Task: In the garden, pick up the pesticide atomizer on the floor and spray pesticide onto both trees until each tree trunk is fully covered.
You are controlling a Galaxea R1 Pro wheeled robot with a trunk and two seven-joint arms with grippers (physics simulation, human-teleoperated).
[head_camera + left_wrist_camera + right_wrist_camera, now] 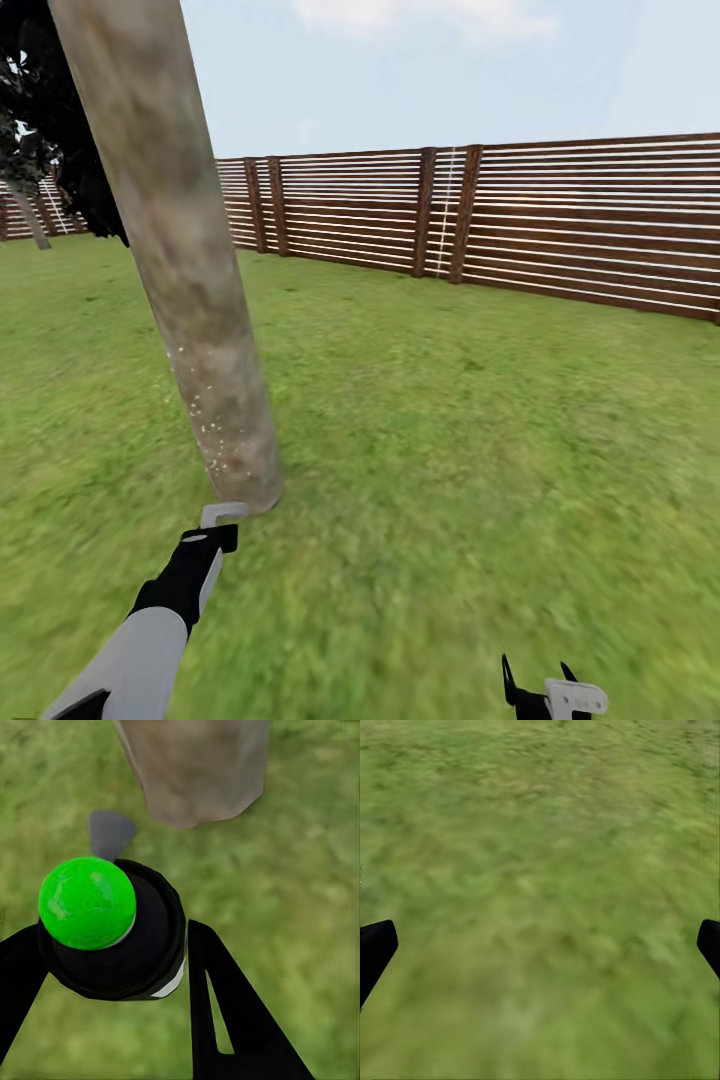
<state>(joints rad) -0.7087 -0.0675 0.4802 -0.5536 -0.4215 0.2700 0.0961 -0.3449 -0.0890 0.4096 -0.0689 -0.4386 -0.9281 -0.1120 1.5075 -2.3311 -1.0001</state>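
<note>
While our left gripper (112, 967) grips the atomizer (112, 937) near the trunk (190, 300) base and our right gripper (540, 945) hangs wide, aiming low risks unsprayed upper bark.

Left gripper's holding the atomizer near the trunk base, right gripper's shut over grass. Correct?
Not quite: the right gripper is open, its fingertips far apart over bare grass in the right wrist view. The left gripper does hold the atomizer near the trunk base.
</note>
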